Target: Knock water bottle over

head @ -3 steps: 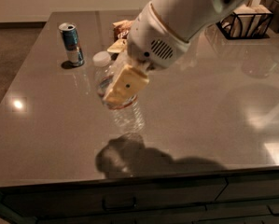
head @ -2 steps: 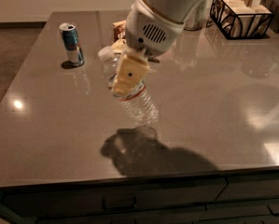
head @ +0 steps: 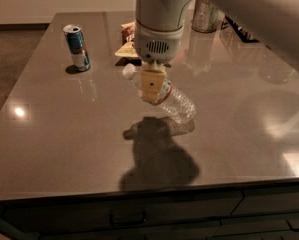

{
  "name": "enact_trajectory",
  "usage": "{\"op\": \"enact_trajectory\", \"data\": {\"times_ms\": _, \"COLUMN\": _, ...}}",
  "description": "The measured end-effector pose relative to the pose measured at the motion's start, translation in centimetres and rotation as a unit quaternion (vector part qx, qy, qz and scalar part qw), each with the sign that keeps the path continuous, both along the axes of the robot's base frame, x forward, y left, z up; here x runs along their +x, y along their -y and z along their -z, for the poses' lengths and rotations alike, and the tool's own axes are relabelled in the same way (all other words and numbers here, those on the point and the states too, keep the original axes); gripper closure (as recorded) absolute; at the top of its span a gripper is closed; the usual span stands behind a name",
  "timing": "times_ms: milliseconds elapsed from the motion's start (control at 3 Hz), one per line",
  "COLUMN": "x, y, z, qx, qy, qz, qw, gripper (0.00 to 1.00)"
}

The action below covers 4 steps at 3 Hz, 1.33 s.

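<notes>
Camera view: the tool (head: 153, 85) hangs below the arm's pale wrist housing, over the middle of the tabletop (head: 64, 134), directly in front of the upper part of the water bottle (head: 176, 101). The tool is clamped on the bottle.

The bottle is steeply tilted, with its white cap up and to the left and its base low to the right. Contact between base and tabletop is not discernible.

Risks, as judged:
- If the tool keeps gripping the bottle, it may never settle on its side.
- Being ribbed, round and light, it may roll toward the near edge.
- Further descent could press the tool onto the tabletop.

The drink can (head: 77, 47) stands well apart, so a strike is unlikely.
</notes>
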State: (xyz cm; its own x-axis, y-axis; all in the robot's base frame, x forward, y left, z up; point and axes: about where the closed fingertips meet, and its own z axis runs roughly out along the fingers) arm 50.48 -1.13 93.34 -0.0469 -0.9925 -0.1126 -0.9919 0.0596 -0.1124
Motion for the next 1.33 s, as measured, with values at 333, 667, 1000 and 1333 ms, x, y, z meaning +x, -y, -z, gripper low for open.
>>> {"op": "enact_trajectory", "data": {"times_ms": 333, "x": 2.3, "y": 1.6, "z": 1.5, "qx": -0.073, "qy": 0.032, "qz": -0.012, "qw": 0.9967, "gripper": 0.85}}
{"op": "enact_trajectory", "data": {"times_ms": 667, "x": 3.8, "y": 2.4, "z": 2.4, "qx": -0.125, "qy": 0.050, "qz": -0.029, "qw": 0.9905, "gripper": 0.61}}
{"op": "enact_trajectory", "data": {"times_ms": 1000, "x": 4.5, "y": 2.4, "z": 3.4, "qx": -0.152, "qy": 0.049, "qz": -0.050, "qw": 0.9859, "gripper": 0.38}}
{"op": "enact_trajectory", "data": {"times_ms": 1333, "x": 4.1, "y": 2.3, "z": 4.8, "qx": -0.159, "qy": 0.035, "qz": -0.071, "qw": 0.9841, "gripper": 0.14}}
